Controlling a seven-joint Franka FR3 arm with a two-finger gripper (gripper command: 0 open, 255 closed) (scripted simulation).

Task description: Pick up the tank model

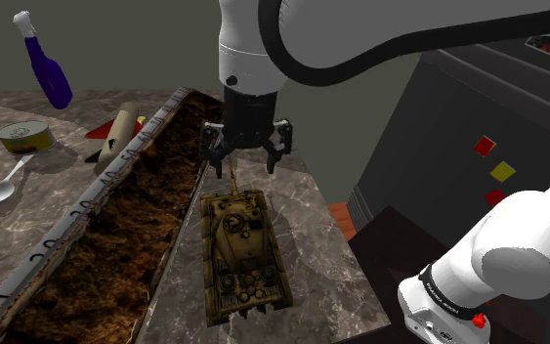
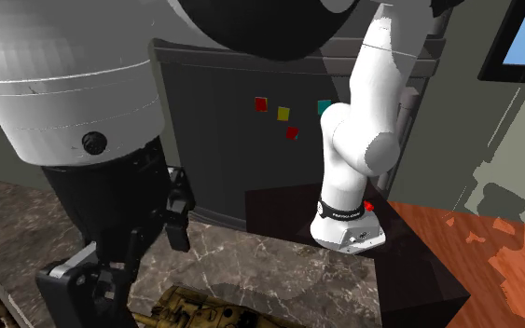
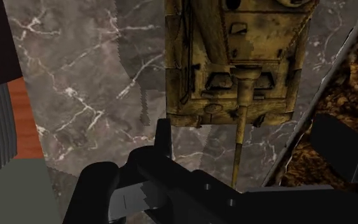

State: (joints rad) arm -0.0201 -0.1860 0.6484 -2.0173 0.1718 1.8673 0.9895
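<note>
In the shoulder view, the gripper [image 1: 244, 164] is hanging released, fingers spread, above the veined marble counter [image 1: 312, 235]. The tank model [image 1: 241, 252] is lying at its 6 o'clock, with the thin barrel pointing back toward the jaws. The pincer is probably lining up to straddle the hull. A trough of crumbly brown filling [image 1: 116, 254] is running along the tank's 9 o'clock side.

In the second exterior view, the gripper [image 2: 120, 270] is looming with its angular black fingers apart. The tank model [image 2: 200, 312] is peeking in at its 5 o'clock.

In the wrist view, the tank model [image 3: 234, 57] is showing a boxy, mottled tan hull. Its rod-like barrel is reaching between the spread fingers of the gripper [image 3: 254, 143], touching neither.
</note>
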